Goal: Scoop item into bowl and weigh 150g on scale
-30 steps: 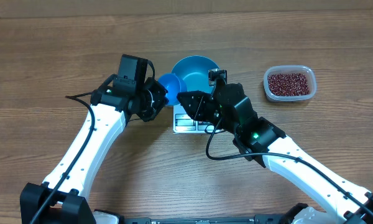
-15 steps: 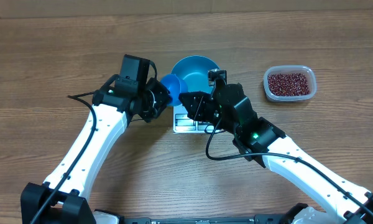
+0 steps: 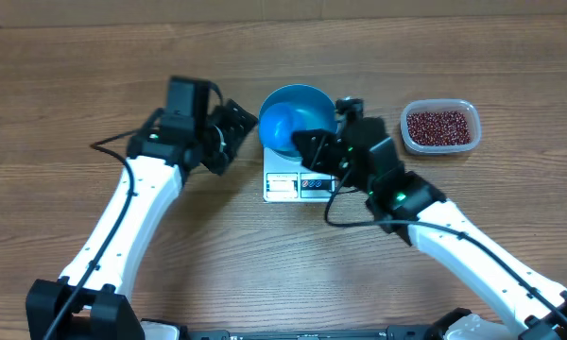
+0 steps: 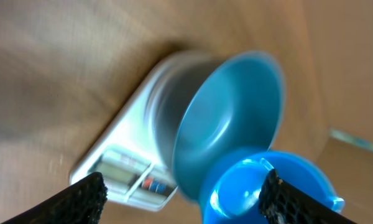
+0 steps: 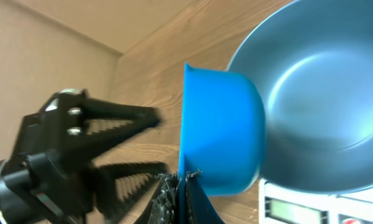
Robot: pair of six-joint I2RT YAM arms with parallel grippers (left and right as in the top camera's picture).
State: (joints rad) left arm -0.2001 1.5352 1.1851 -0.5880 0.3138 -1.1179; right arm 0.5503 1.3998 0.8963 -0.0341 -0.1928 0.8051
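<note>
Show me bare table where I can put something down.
Free: the table left of the left arm, the strip behind the bowl and the bean tub, and the wood between the arms in front of the scale. Crowded: around the bowl, with left claw, right claw and scoop.

The left arm [image 3: 137, 203] and the right arm [image 3: 472, 250] both have long white links with rounded shells, and their joints and wrists are black and boxy. A thin black cable [image 3: 109, 148] runs beside the left arm. A second cable [image 3: 333, 219], also black, curves at the right arm, near a small green light [image 3: 394, 199]. The left end effector [image 3: 238, 137] is black, with silver screws [image 5: 74, 112] and fingers [image 4: 87, 196] covered by a fine grid texture. The right end effector [image 3: 300, 144] is black too.
</note>
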